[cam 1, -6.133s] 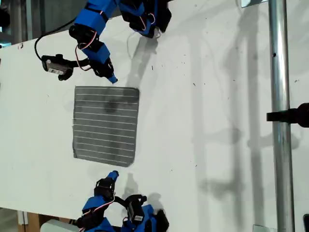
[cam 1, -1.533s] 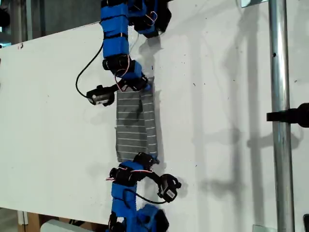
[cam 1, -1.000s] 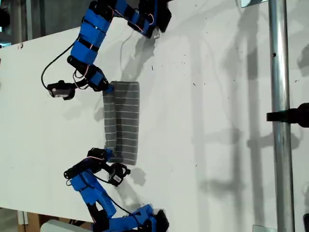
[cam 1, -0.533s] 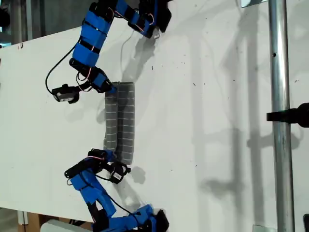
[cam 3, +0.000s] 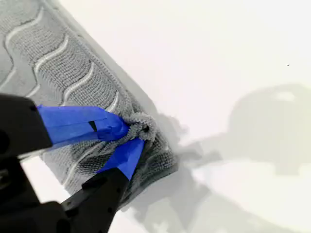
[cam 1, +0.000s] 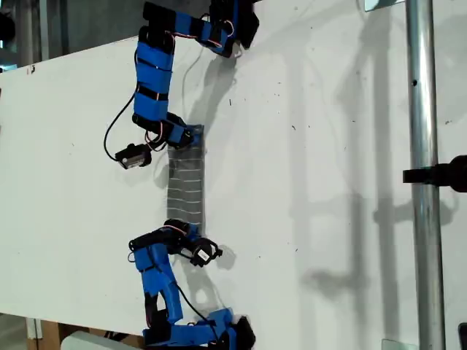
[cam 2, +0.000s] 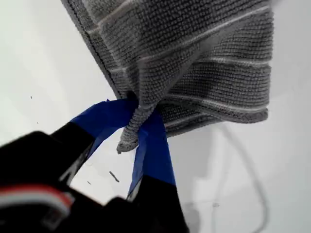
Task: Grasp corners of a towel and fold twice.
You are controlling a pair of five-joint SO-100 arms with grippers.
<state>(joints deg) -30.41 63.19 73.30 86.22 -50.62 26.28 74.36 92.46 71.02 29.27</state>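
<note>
White tabletop [cam 1: 328,109], towel [cam 1: 185,188] folded into a narrow strip between two arms.
My first gripper [cam 2: 138,128] and my second gripper [cam 3: 130,132] each pinch a corner [cam 2: 127,141]; the strip's long axis runs gripper to gripper.

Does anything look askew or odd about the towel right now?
The towel isn't flat: it is gathered into a narrow strip on the white table, with its ends bunched where my first gripper and my second gripper each pinch a corner. No tears or stains show.
</note>
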